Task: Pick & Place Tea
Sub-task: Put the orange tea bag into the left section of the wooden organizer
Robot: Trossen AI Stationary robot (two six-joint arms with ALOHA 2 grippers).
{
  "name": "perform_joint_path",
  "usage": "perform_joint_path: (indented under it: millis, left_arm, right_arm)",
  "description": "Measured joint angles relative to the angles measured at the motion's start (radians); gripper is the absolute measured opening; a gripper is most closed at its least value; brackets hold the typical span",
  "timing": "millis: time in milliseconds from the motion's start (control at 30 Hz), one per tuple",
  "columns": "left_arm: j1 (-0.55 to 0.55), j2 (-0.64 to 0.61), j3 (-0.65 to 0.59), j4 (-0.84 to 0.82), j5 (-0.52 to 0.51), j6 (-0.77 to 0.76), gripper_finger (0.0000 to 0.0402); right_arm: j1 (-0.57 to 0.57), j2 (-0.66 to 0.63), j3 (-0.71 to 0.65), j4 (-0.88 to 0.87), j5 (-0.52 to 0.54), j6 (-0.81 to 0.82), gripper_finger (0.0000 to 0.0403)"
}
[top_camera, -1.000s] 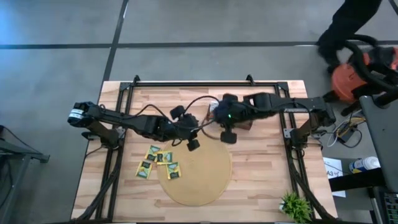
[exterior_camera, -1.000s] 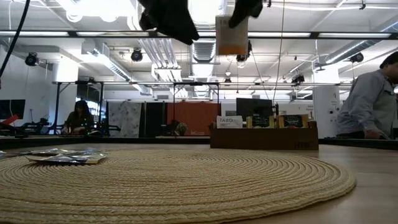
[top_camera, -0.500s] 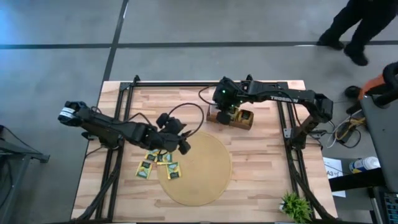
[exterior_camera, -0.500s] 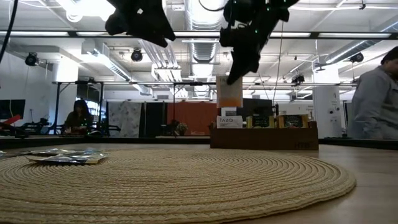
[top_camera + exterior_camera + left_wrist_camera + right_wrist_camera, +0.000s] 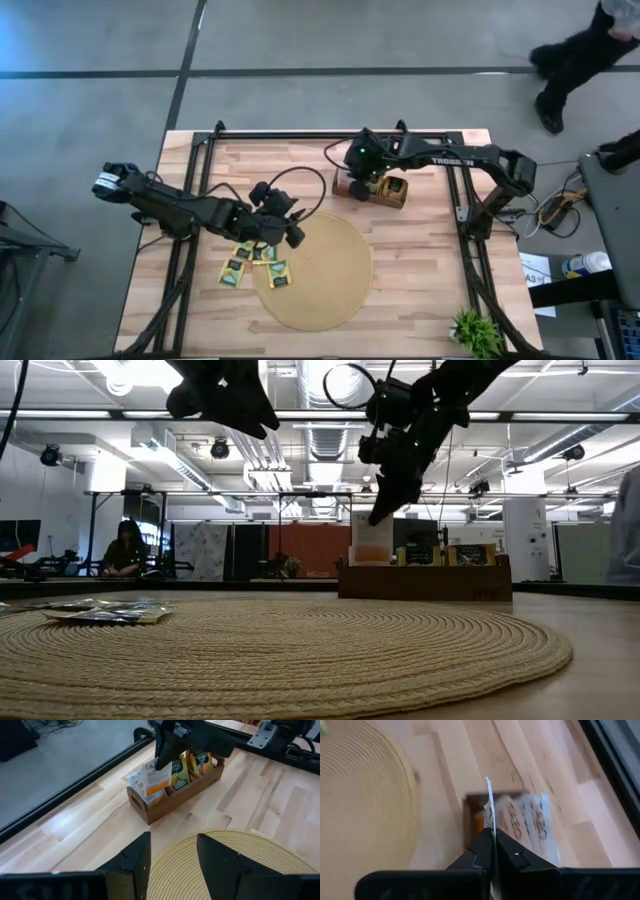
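- Your left hand hangs over the near-left edge of the round mat — fingers partly open, holding nothing.
- Just left of it, a few yellow and green tea sachets lie flat on the counter and the mat's edge.
- Your right hand is pinched tight on one orange and white sachet — it stands upright at the left end of the wooden box.
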Motion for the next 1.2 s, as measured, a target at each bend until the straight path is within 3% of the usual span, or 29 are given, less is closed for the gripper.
perform_joint_path:
  millis: [467, 1200]
  left_arm:
    - [0.001, 0.0, -0.004, -0.001, 0.0, 0.018, 0.0154]
    - [0.001, 0.0, -0.004, -0.016, 0.001, 0.01, 0.0154]
  right_arm:
    - [-0.013, 0.0, -0.111, 0.143, -0.001, 0.004, 0.0008]
    - [-0.011, 0.093, -0.045, 0.103, 0.017, -0.012, 0.0016]
